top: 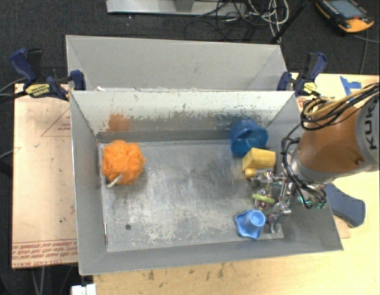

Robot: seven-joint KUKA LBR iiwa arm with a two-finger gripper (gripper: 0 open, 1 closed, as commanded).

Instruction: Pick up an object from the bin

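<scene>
Roughly, 1 orange puff point(122, 161), 1 yellow block point(259, 159), 1 blue lump point(247, 137), 1 blue cup point(250, 224) nr claw point(271, 209), grip unclear

The bin point(190, 189) was plain grey metal, its floor scuffed pale, its back wall streaked with rusty orange and a smudge of blue. At its left, the puff point(122, 161) was bright orange mesh with a white cord point(114, 180). At its right, the cup point(246, 135) was deep blue, the block point(259, 159) yellow, the small cup point(249, 224) a lighter blue. The gripper point(273, 204) showed silver metal flecked with green; the arm's cover point(328, 149) was glossy brownish orange, its cables point(325, 106) black
</scene>
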